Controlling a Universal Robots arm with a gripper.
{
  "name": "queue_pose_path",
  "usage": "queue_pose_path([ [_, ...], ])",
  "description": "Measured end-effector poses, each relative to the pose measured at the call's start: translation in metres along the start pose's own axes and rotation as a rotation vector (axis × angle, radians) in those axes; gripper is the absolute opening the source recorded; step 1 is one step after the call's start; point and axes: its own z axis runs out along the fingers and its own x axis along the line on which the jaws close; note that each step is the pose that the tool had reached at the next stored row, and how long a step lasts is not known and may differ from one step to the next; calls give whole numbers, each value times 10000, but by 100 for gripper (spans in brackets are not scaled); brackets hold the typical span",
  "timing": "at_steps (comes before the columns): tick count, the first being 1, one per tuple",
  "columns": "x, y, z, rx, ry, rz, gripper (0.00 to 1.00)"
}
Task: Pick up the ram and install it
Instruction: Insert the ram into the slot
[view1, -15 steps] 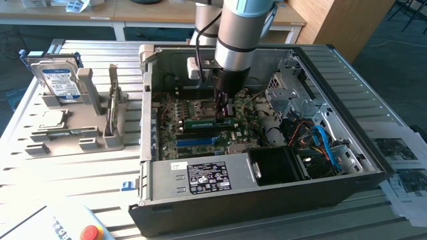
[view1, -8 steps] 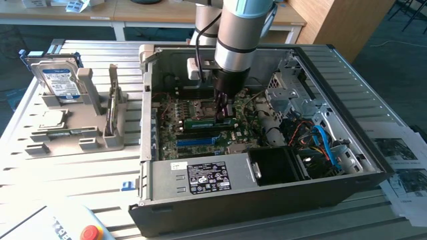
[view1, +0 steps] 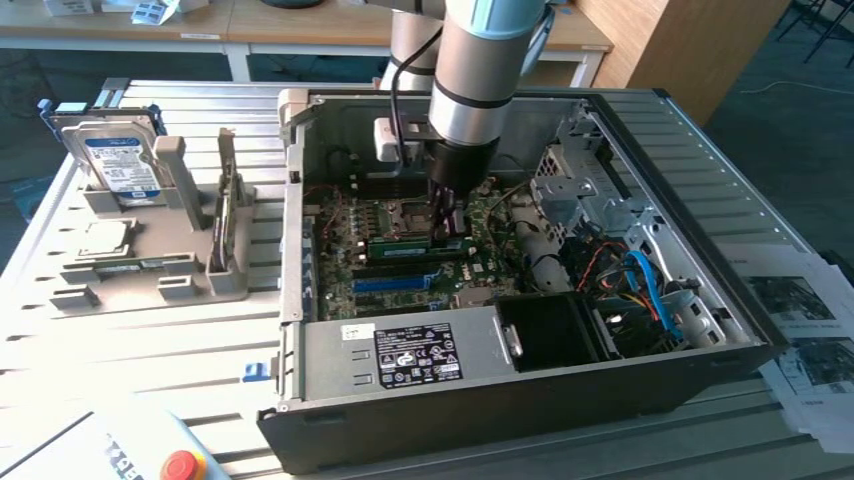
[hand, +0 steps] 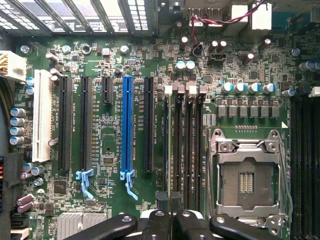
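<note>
— Gripper (hand: 170, 202) state?
— Fingers (hand: 162, 200) pinched nearly together, clamped on the ram (view1: 407, 243). Arm reaches straight down into the open PC case (view1: 534, 420).
— Where's the ram exactly?
— On edge at the memory slots (hand: 189, 145), low on the motherboard (hand: 110, 150). Slots sit between the CPU socket (hand: 247, 180) and the long blue slot (hand: 127, 125). Fingers meet it toward its end at the exterior view's right.
— Seated?
— Can't tell how deep it sits.
— Rest of the case?
— Power supply (view1: 400, 355) with a black label along the case wall nearest the exterior camera. Blue and orange cables (view1: 650, 290) bundled at the exterior view's right.
— Outside it?
— Grey fixture (view1: 147, 285) on the slatted table (view1: 160, 350), exterior view's left, well apart from the gripper. Hard drive (view1: 118, 160) stands upright in it. Printed sheets (view1: 807, 310) lie at the exterior view's right.
</note>
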Motion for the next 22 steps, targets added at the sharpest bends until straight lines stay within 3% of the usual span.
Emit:
queue_pose_path([
  [16, 0, -1, 2, 5, -2, -1, 12],
  [22, 0, 0, 1, 1, -2, -1, 25],
])
